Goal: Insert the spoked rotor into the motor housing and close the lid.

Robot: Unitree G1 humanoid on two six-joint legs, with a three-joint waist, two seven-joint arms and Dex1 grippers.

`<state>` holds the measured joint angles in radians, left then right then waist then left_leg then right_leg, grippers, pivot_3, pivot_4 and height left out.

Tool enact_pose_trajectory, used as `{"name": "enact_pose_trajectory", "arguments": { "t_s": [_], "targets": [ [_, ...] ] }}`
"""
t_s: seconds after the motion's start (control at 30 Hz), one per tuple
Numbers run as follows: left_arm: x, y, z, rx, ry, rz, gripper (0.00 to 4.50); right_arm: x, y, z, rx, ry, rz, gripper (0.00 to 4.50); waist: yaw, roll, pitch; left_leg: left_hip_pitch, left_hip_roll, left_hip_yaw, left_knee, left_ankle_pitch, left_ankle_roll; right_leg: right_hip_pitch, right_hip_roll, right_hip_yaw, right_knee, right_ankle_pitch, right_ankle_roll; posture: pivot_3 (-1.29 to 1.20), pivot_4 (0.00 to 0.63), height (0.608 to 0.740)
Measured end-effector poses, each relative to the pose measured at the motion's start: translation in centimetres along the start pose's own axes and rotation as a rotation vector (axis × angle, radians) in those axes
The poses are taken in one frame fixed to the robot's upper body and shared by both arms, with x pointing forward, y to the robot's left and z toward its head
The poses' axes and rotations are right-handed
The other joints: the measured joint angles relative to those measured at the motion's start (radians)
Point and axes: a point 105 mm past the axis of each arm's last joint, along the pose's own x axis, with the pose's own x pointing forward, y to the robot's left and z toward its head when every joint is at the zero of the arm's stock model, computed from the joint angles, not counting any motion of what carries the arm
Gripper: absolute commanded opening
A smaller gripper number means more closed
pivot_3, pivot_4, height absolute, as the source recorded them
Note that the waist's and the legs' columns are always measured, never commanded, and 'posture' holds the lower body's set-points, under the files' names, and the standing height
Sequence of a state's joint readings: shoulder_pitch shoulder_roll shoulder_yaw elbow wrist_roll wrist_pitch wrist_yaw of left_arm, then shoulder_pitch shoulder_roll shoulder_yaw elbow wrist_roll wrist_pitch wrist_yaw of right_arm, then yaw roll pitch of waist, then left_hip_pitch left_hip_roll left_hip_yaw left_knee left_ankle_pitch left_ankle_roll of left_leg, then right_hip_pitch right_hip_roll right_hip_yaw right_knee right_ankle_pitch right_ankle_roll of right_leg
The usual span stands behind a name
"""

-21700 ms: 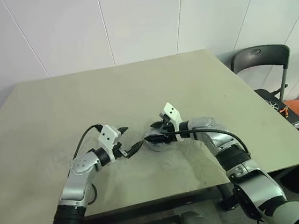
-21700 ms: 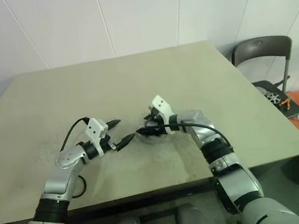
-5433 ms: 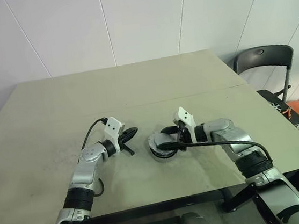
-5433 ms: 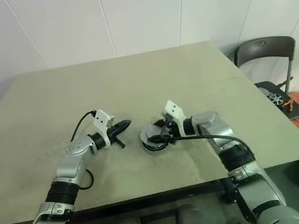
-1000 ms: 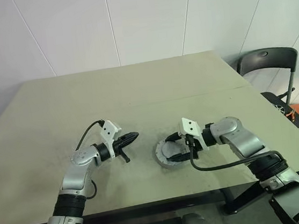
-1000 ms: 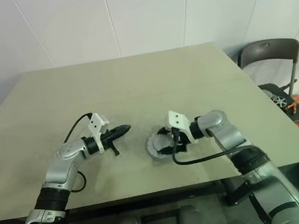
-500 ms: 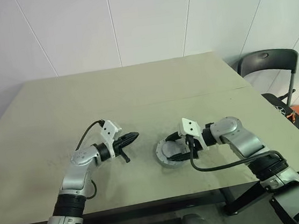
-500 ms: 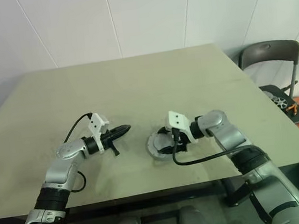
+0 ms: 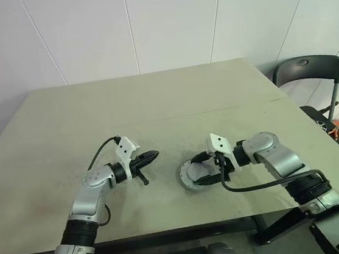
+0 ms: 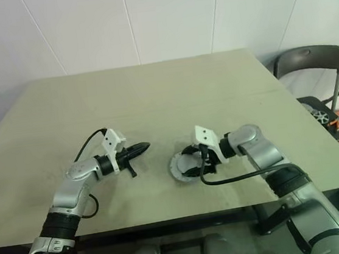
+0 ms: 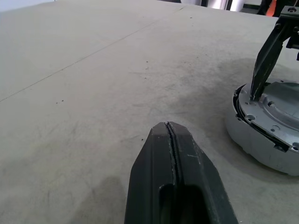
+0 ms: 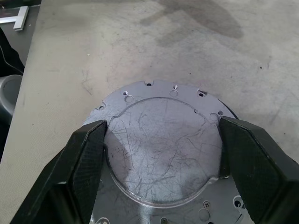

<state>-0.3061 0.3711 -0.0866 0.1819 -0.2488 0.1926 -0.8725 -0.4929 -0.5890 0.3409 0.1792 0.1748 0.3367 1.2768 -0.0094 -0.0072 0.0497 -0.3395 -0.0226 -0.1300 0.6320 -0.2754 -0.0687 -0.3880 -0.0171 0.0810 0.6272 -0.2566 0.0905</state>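
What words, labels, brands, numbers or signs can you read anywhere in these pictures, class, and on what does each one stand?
None can be read.
The lid: scratches and small holes, no lettering.
The right gripper and left gripper: plain black fingers, no marks.
The table: bare, no print.

The lid point(image 12: 163, 154) sits on the motor housing point(image 11: 254, 140), on the table point(image 9: 154, 104) between both arms.

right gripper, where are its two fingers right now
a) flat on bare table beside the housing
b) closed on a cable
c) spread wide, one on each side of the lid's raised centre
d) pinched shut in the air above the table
c: in the right wrist view the right gripper has its fingers spread either side of the raised centre of the lid.
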Motion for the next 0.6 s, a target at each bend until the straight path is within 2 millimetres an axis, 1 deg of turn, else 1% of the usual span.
{"name": "enact_pose_trajectory", "arguments": {
  "t_s": [0.33, 0.6],
  "targets": [
    [0.04, 0.03, 0.04, 0.002, -0.001, -0.001, 0.00, 0.42, -0.62, 0.10, -0.015, -0.030, -0.046, 3.46, -0.006, 0.000, 0.000, 0.001, 0.000, 0.000, 0.001, 0.000, 0.000, 0.000, 0.001, 0.000, 0.002, 0.000, 0.000, 0.00, 0.000, 0.740],
    [0.11, 0.02, -0.02, 0.000, 0.000, -0.002, 0.00, 0.39, -0.67, 0.02, -0.019, -0.027, -0.047, 3.46, -0.006, 0.000, 0.000, 0.001, 0.000, 0.000, 0.001, 0.000, 0.000, 0.001, 0.001, 0.000, 0.002, 0.000, 0.000, 0.00, 0.000, 0.740]
  ]
}}
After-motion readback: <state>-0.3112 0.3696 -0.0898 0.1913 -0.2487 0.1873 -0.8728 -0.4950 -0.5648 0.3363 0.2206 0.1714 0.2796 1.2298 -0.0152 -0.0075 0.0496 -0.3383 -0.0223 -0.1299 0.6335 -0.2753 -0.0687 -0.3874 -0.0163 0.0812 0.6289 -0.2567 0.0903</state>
